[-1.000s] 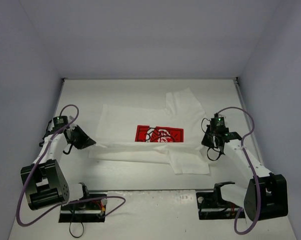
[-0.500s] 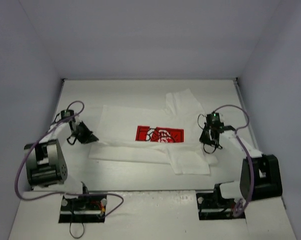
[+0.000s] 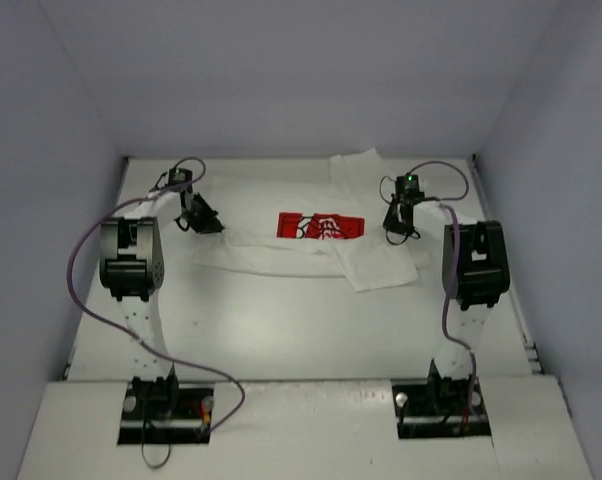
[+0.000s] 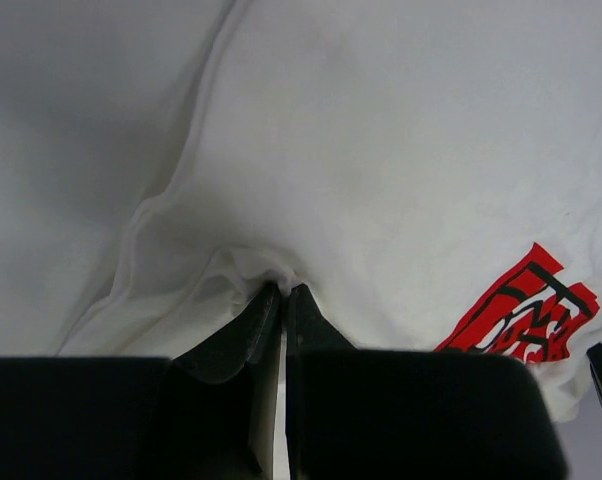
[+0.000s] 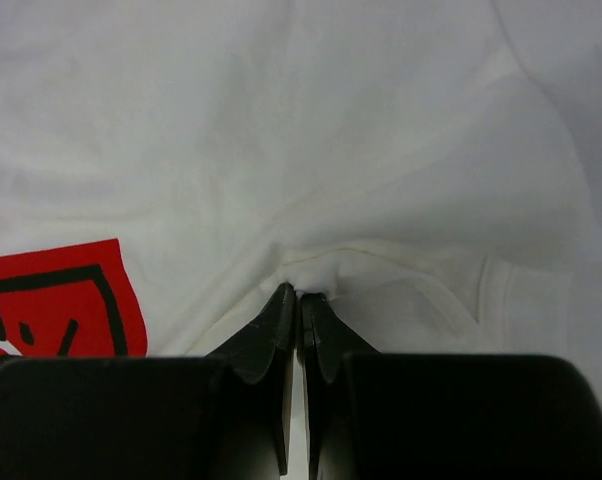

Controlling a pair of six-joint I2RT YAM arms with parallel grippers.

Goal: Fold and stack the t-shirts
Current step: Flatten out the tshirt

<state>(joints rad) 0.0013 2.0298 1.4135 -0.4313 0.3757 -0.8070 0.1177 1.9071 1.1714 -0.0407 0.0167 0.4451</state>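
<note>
One white t-shirt point(image 3: 281, 255) with a red square chest print point(image 3: 321, 226) lies across the far part of the table, its near edge bunched into a fold. My left gripper point(image 3: 207, 222) is shut on the shirt's left edge; in the left wrist view point(image 4: 283, 290) a pinch of white cloth bulges at the fingertips. My right gripper point(image 3: 394, 228) is shut on the shirt's right side, beside the sleeve point(image 3: 386, 268); the right wrist view point(image 5: 298, 294) shows a cloth fold pinched between the tips. Both arms reach far out over the table.
The white table point(image 3: 281, 330) is boxed in by pale walls at left, right and back. A strip of sleeve cloth point(image 3: 359, 162) lies near the back wall. The arm bases point(image 3: 166, 405) sit at the near edge.
Both arms have stretched toward the back wall, carrying the shirt's edges with them. The shirt and its red print have moved farther from the bases. Both grippers stayed shut.
</note>
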